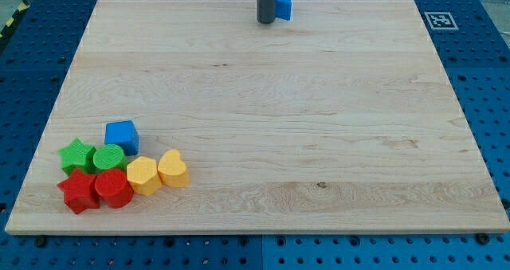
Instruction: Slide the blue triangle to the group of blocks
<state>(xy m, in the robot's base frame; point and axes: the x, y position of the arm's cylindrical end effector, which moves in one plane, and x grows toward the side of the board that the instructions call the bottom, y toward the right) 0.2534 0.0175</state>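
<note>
The blue triangle (pixel 284 5) sits at the view's top edge of the wooden board (pixel 263 103), partly hidden by my rod. My tip (pixel 265 21) rests on the board just left of it, touching or nearly touching it. The group of blocks lies at the view's bottom left: a blue cube (pixel 121 136), a green star (pixel 76 154), a green cylinder (pixel 108 158), a red star (pixel 78 191), a red cylinder (pixel 114 188), a yellow hexagon-like block (pixel 143 175) and a yellow heart (pixel 173 168).
The board lies on a blue perforated table (pixel 32 79). A black-and-white marker tag (pixel 439 20) sits at the board's top right corner.
</note>
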